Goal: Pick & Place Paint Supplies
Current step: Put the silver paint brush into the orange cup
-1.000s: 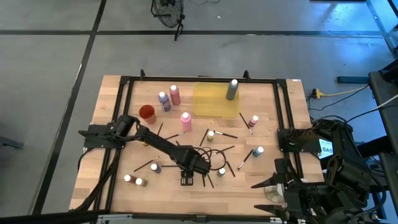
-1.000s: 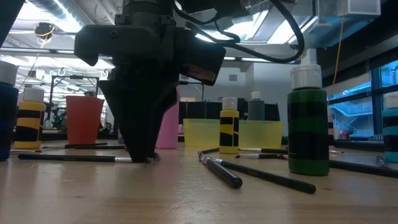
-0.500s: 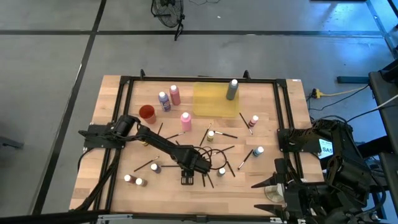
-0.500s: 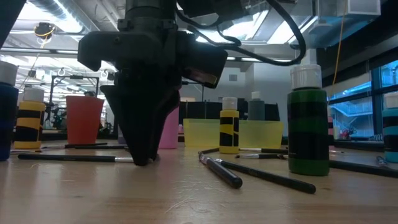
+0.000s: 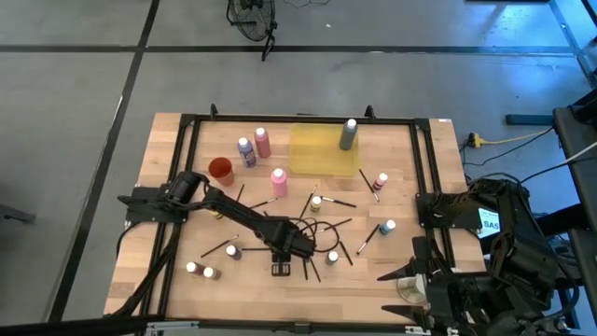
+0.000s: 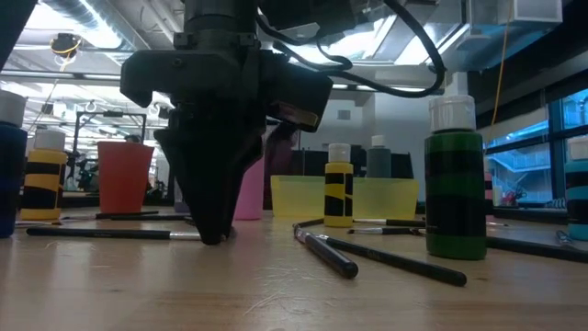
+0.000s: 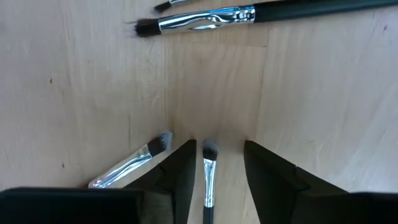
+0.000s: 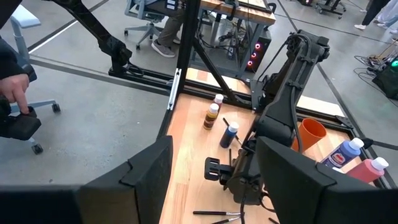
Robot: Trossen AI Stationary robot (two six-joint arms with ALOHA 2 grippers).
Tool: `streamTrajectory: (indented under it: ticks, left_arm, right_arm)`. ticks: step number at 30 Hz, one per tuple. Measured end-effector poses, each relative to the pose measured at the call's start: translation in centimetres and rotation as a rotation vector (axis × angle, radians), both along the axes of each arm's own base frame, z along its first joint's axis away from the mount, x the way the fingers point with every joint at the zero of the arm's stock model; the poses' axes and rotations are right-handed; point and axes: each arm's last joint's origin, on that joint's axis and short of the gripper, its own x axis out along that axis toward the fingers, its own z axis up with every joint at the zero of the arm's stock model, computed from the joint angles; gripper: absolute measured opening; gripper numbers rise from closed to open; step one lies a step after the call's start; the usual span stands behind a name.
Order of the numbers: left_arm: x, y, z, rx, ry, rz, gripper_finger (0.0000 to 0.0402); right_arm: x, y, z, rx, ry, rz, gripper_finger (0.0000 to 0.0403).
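My left gripper (image 7: 219, 144) points straight down near the table's front middle (image 5: 281, 269), its tips low at the wood (image 6: 211, 237). It is open. A thin paintbrush (image 7: 208, 177) with a silver ferrule and pale tip lies along the gap between its fingers, closer to one finger and touching neither. A second brush (image 7: 134, 163) lies just outside that finger, and a third (image 7: 205, 18) lies crosswise farther off. White-capped paint bottles (image 5: 278, 180) stand about the table. My right gripper (image 8: 214, 186) waits high off the table's right side, open with nothing in it.
A yellow tray (image 5: 322, 154) bearing a grey bottle (image 5: 348, 134) sits at the back, with a red cup (image 5: 220, 170) to its left. A green bottle (image 6: 453, 184) and several loose brushes (image 5: 322, 224) lie right of my left gripper. A person's hand (image 8: 12, 87) shows beyond the table.
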Motion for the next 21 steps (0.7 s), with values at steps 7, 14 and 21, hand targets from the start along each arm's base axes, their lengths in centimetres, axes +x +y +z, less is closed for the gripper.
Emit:
streamTrajectory:
  ticks: [7,14,21]
  left_arm:
    - [0.01,0.07,-0.12,0.005,0.002,0.001,0.0089]
    - [-0.05,0.12,-0.16,0.012,0.008,-0.003,0.0058]
    - [-0.08,0.06,-0.19,0.036,0.002,-0.004,0.0026]
  right_arm:
    - [0.00,-0.01,0.03,0.002,-0.001,-0.001,0.0234]
    - [-0.01,0.01,0.04,0.011,0.000,-0.002,0.0234]
    - [-0.06,0.05,0.03,0.020,0.003,0.001,0.0234]
